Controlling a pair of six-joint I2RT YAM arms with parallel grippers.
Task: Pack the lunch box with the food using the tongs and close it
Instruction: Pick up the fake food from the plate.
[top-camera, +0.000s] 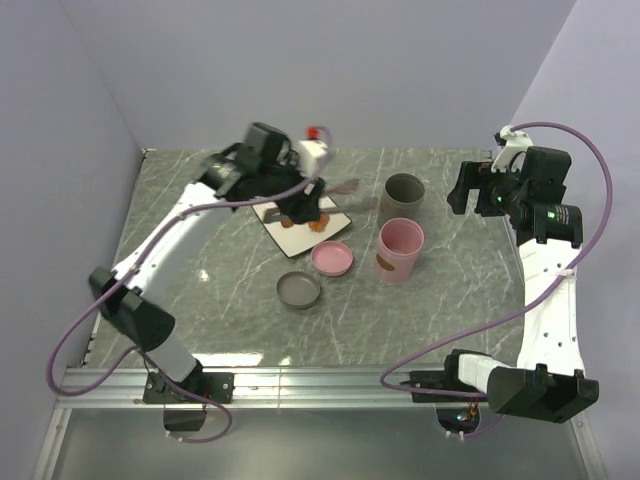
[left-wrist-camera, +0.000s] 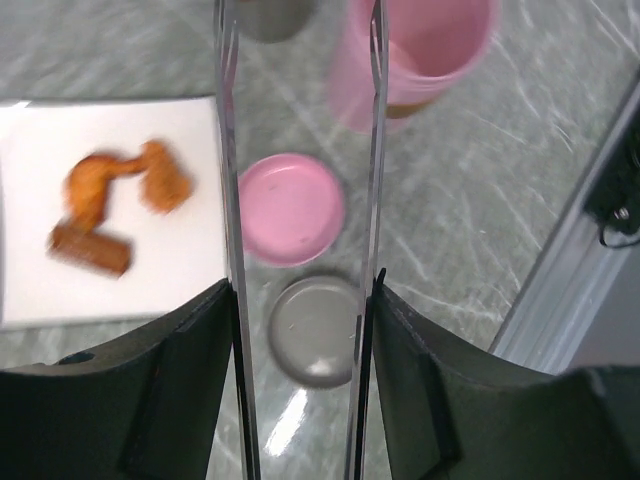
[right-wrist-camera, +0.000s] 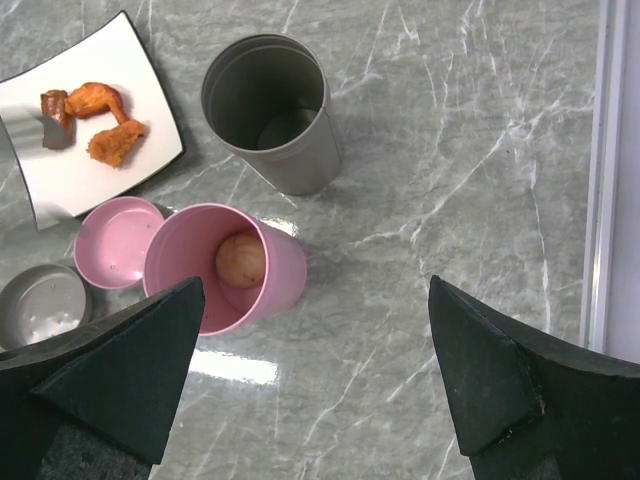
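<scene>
Clamping long silvery metal tongs (left-wrist-camera: 375, 150) in left gripper (left-wrist-camera: 302, 290) over white square plate (right-wrist-camera: 60, 170), far left. Holding right gripper (right-wrist-camera: 315, 290) wide, empty. Packed: pale beige ball (right-wrist-camera: 241, 260) inside pink cylindrical lunch box (right-wrist-camera: 280, 270). Left to pack: brown sausage (right-wrist-camera: 53, 106), curved orange piece (right-wrist-camera: 95, 98), nugget (right-wrist-camera: 117, 143); then lidding.

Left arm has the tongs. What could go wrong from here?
The sausage, curved piece and nugget lie bunched on the plate; the tongs in the left end effector may nudge neighbours off.
The pink cup, already holding the ball, is tall and narrow; a tong tip catching its rim could tip it.
</scene>
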